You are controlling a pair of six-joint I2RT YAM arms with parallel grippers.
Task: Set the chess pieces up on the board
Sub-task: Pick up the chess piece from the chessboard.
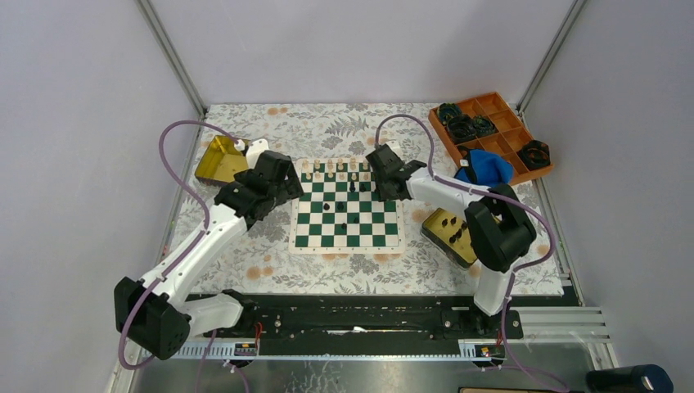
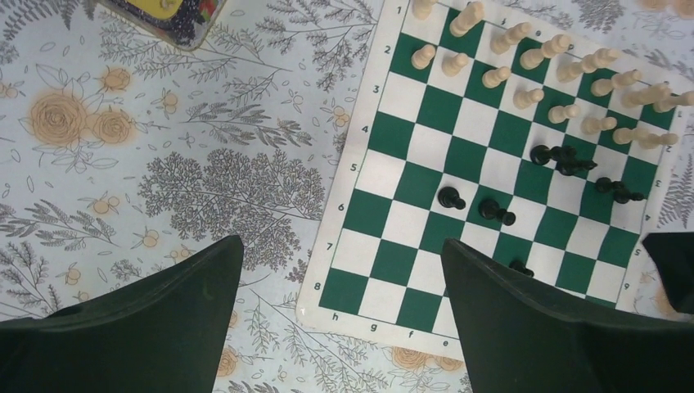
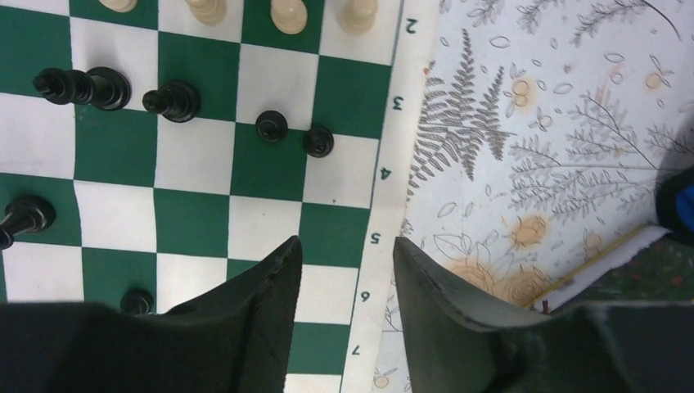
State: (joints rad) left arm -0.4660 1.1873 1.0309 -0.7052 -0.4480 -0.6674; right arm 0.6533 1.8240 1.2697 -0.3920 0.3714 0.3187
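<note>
hovering left gripper (image 2: 341, 244), board (image 2: 393, 135) corner | right gripper (image 3: 347, 242), board border | jaws apart

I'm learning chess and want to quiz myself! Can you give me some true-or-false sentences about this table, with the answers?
1. The cream pieces stand in rows along the far side of the board. True.
2. The left gripper is holding a chess piece. False: it is open, with nothing between its fingers.
3. The black pieces are lined up neatly on the near rows. False: those on the board are scattered around its middle.
4. An orange tray sits at the far right of the table. True.
5. The gold tin right of the board is empty. False: a few black pieces lie in it.
</note>
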